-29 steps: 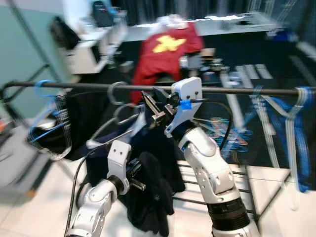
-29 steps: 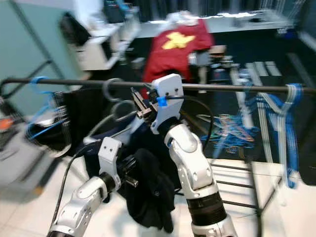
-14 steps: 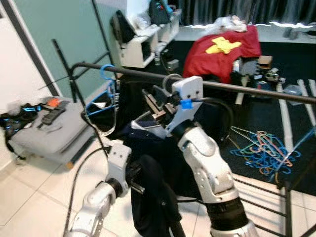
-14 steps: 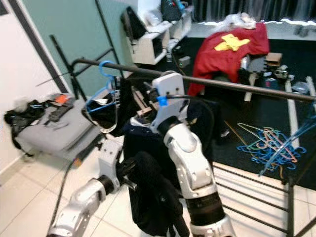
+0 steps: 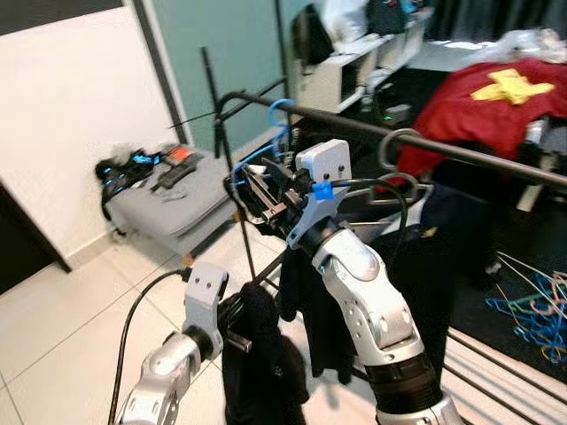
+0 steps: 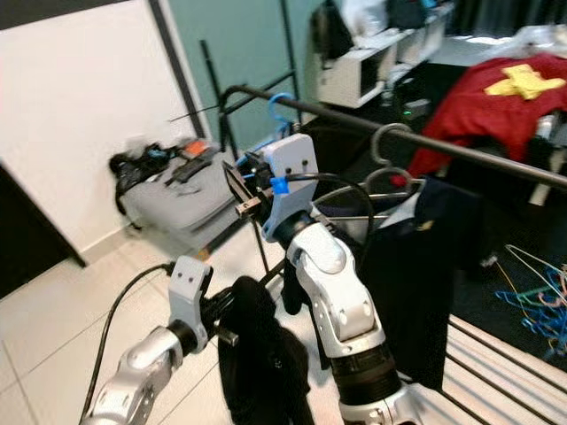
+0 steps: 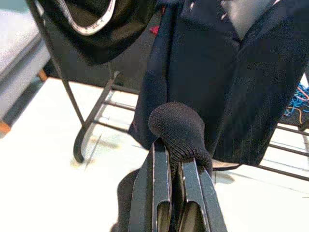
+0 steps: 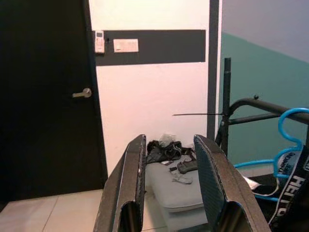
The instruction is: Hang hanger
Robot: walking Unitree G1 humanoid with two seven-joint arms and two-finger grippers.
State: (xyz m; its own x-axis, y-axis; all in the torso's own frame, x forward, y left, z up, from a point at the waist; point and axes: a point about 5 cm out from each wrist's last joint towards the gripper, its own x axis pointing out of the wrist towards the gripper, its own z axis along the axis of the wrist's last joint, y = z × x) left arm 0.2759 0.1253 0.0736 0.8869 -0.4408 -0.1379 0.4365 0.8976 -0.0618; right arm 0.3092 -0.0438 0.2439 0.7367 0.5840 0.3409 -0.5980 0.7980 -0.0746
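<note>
Swung left with the camera since half a second before: white wall and dark door now at the left, red cloth pushed to the upper right corner, while the right arm kept its raised pose in front of the rail.

Right gripper (image 5: 259, 190) up at rail height, fingers (image 8: 128, 191) parted with nothing between them. Seen along those fingers: a black door (image 8: 46, 96) with a lever handle, a white wall with a dark band, a grey cushion (image 8: 181, 186) on the floor, and a blue hanger (image 8: 289, 140) at the edge. None of the door visible that plainly from the head.

Left gripper (image 7: 175, 166) low, fingers pressed together on a fold of black cloth (image 7: 179, 128); from the head, that cloth (image 5: 261, 363) drooped in a bundle below the gripper. Wrist picture alone gave the pinch itself; the rack's foot bars on the pale tiles showed from the head too.

Metal hanger (image 5: 400, 168) hooked over the rail (image 5: 461, 152) just right of the right arm, hook upward, long axis running roughly along the rail, carrying a dark navy garment (image 5: 434, 257) hanging straight down. Blue hanger (image 5: 276, 119) farther left on the same rail. Red cloth (image 5: 496, 102) beyond, loose coloured hangers (image 5: 536, 301) on the dark floor at the right.
</note>
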